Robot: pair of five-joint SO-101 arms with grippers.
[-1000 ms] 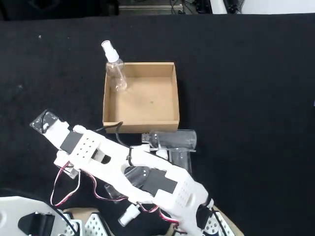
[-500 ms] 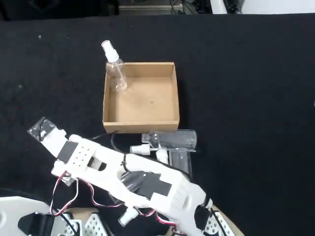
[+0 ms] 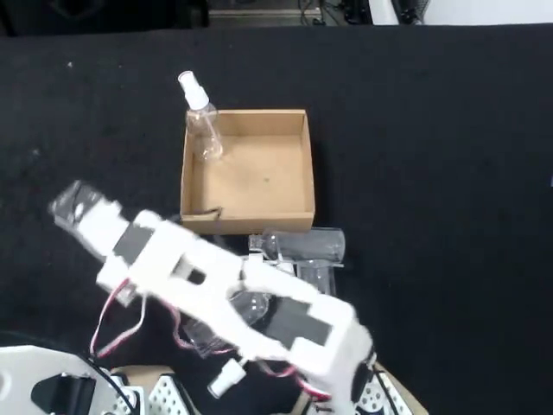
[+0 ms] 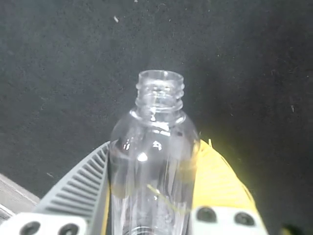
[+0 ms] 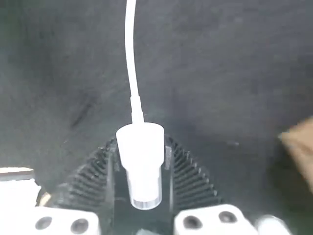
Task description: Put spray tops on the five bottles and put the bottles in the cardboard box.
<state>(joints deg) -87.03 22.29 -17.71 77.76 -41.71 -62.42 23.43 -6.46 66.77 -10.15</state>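
Bottle 1 [image 3: 206, 134], capped, leans in the cardboard box [image 3: 246, 220]; my left hand [image 4: 154, 159] clamps an uncapped bottle [image 4: 159, 122], my right hand [image 5: 140, 147] grips a spray top [image 5: 141, 169]; I reckon 4 remain.

I can read no text, label, number or sign anywhere: not on the clear bottle [image 4: 156, 112] in my left hand [image 4: 154, 149], not on the white spray top [image 5: 141, 169] in my right hand [image 5: 141, 142], and not on the cardboard box [image 3: 259, 221].
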